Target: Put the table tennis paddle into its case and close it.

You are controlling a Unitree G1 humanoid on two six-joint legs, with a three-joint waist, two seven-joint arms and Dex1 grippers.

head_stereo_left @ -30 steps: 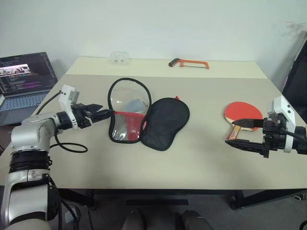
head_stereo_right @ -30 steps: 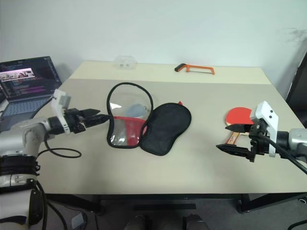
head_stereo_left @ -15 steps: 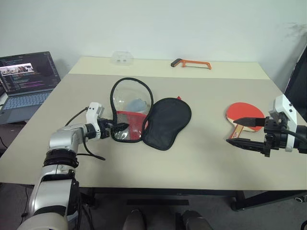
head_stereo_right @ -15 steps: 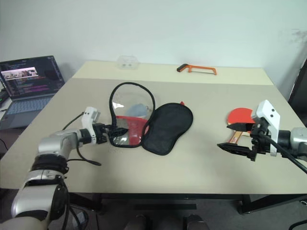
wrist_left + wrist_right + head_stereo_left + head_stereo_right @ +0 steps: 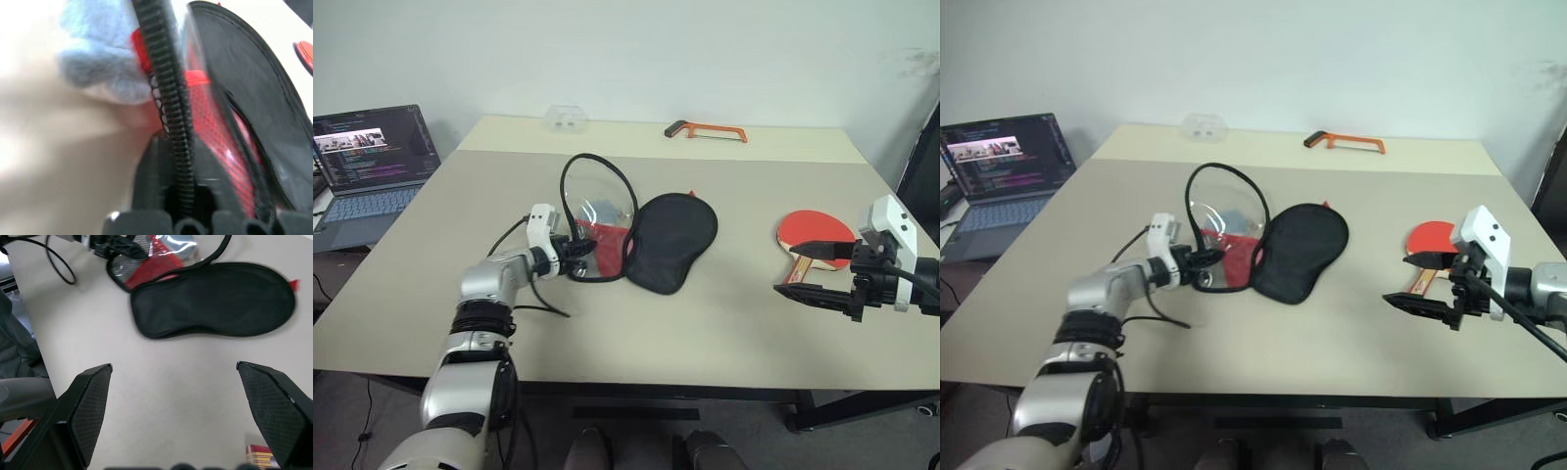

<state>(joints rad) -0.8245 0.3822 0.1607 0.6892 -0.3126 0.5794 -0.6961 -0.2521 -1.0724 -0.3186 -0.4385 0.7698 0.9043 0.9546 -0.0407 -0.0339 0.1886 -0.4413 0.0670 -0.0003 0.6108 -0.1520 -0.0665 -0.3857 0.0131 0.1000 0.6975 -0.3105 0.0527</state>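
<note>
- While your left end effector (image 5: 576, 257) is clamped on the case (image 5: 636, 230) by its zip edge mid-counter (image 5: 705, 333), bare counter lies around it.
- Your right end effector (image 5: 808, 271) hovers spread wide beside the table tennis paddle (image 5: 813, 233) near the counter's right edge.

Left end effector (image 5: 579, 257) clamped shut, right end effector (image 5: 811, 272) wide open.
</note>
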